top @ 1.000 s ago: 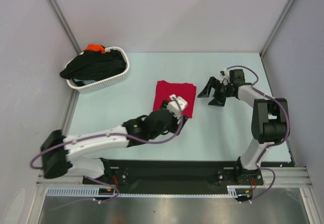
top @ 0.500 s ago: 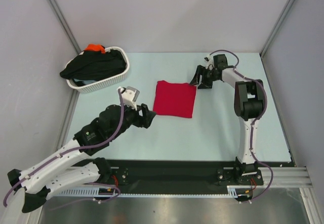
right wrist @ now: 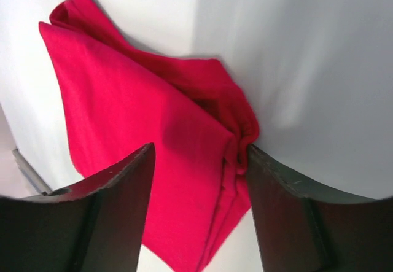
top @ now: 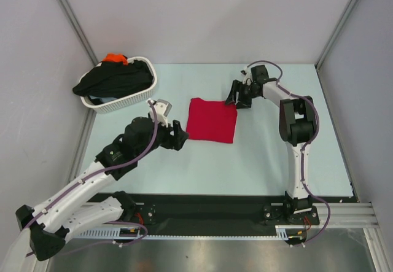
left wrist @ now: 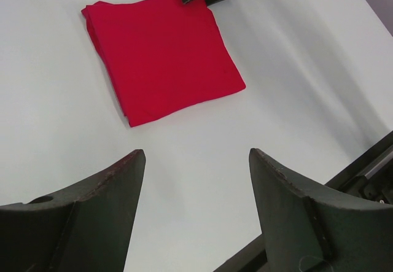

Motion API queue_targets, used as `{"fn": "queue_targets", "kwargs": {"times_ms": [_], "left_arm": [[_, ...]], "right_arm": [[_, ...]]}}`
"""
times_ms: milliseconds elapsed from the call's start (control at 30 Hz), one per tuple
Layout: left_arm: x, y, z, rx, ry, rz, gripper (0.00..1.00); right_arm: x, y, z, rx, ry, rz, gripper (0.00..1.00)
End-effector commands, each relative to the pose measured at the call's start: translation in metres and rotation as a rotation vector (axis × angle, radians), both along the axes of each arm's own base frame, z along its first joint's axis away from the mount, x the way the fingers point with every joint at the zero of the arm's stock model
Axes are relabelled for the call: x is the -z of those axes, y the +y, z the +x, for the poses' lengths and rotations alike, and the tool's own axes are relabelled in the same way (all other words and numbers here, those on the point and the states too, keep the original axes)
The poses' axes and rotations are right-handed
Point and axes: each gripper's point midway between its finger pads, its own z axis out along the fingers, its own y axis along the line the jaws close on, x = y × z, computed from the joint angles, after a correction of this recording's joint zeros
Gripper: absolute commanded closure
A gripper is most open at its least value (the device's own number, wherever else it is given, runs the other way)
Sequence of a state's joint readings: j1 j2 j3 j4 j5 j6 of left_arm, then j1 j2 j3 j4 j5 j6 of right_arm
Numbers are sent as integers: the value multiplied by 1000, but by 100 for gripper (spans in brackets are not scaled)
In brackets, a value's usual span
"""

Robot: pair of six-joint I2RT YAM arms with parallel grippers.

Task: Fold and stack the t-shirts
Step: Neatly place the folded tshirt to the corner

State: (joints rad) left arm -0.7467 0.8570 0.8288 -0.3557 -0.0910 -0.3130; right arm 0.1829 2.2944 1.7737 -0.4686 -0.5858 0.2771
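The folded red t-shirt lies mid-way across the tabletop, and the right gripper, open astride its far right corner and seemingly not yet pinching, should close on every layer, the left gripper hovering open and empty.

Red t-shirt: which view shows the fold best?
Left wrist view: the whole folded red t-shirt lies flat and large, with nearly all edges visible. The top view also shows it whole, but small. The right wrist view shows only part of it, with one bunched corner close up between the right fingers.
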Motion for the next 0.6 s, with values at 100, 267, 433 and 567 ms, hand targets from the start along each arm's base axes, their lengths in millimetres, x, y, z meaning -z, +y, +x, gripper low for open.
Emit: {"fn": "queue_targets", "kwargs": {"times_ms": [100, 267, 433, 567], "left_arm": [[-29, 3, -2, 5, -35, -51, 26], [-29, 11, -10, -25, -8, -83, 27], [-33, 16, -18, -45, 12, -128, 28], [-30, 22, -26, -74, 57, -166, 30]], "right_arm": [[22, -8, -9, 85, 102, -32, 52], [12, -24, -1, 129, 91, -6, 63], [12, -40, 1, 151, 110, 19, 92], [3, -62, -1, 235, 115, 22, 100]]}}
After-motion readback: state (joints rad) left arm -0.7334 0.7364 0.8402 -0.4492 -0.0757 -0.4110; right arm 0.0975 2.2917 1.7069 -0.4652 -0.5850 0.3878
